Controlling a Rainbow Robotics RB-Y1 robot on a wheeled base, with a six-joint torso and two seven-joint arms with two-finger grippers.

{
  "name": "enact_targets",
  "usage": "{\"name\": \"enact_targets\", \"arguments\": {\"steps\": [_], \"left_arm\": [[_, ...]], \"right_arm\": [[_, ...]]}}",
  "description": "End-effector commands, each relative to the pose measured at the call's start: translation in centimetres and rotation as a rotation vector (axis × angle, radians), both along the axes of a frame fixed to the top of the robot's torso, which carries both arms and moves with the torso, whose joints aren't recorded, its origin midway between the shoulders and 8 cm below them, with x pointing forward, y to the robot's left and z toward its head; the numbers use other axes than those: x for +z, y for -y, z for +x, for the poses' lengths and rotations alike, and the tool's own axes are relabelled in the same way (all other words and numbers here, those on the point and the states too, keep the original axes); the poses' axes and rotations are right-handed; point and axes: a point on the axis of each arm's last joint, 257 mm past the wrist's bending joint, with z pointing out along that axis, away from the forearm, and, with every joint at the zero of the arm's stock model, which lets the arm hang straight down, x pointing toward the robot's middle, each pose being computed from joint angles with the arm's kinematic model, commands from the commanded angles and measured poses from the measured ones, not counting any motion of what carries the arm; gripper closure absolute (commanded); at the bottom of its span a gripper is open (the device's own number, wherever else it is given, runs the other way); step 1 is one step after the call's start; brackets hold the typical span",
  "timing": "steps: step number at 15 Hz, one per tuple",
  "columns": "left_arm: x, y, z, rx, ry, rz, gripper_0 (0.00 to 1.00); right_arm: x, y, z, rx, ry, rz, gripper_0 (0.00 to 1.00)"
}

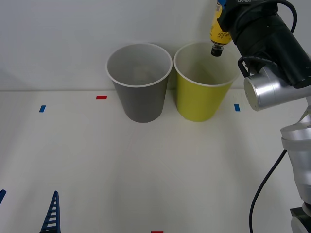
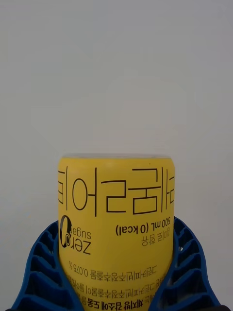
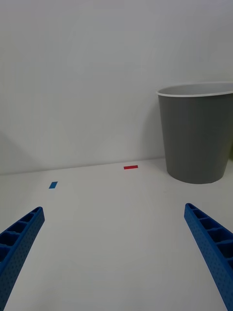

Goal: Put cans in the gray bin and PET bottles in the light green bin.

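Note:
The yellow-labelled PET bottle [image 1: 218, 30] hangs cap down above the right side of the light green bin [image 1: 197, 99], held at the top of the front view by my right gripper [image 1: 221, 12]. Close up, the bottle [image 2: 116, 228] sits between the blue ribbed fingers [image 2: 41, 272], which are shut on it. The gray bin [image 1: 142, 99] stands just left of the green one, also seen from my left wrist as the gray bin [image 3: 196, 133]. My left gripper [image 1: 29, 211] rests low at the front left, open with nothing between its fingers.
Small red tape marks [image 1: 101, 97] and blue tape marks [image 1: 42, 108] lie on the white table [image 1: 146, 170]. A white wall rises right behind the bins. My right arm's black and silver links [image 1: 272, 58] reach over the table's right side.

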Motion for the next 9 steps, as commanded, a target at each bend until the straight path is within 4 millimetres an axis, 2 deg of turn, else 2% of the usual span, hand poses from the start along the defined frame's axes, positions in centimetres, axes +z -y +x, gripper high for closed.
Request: {"name": "enact_targets", "arguments": {"steps": [1,2,3,4,5,9], "left_arm": [[0.0,0.0,0.0,0.0,0.0,0.0,0.0],[0.0,0.0,0.0,0.0,0.0,0.0,0.0],[0.0,0.0,0.0,0.0,0.0,0.0,0.0],[0.0,0.0,0.0,0.0,0.0,0.0,0.0],[0.0,0.0,0.0,0.0,0.0,0.0,0.0],[0.0,0.0,0.0,0.0,0.0,0.0,0.0]], "right_arm": [[-0.07,-0.19,0.0,-0.001,0.003,-0.011,1.0],[-0.14,-0.39,-0.02,0.001,0.002,-0.012,0.89],[-0.22,-0.47,-0.01,0.002,0.0,-0.015,0.42],[-0.2,-0.44,-0.01,0.003,0.0,-0.01,0.06],[-0.18,-0.44,-0.01,0.001,0.001,-0.011,0.0],[-0.36,-0.7,-0.01,0.003,-0.003,-0.007,0.0]]}}
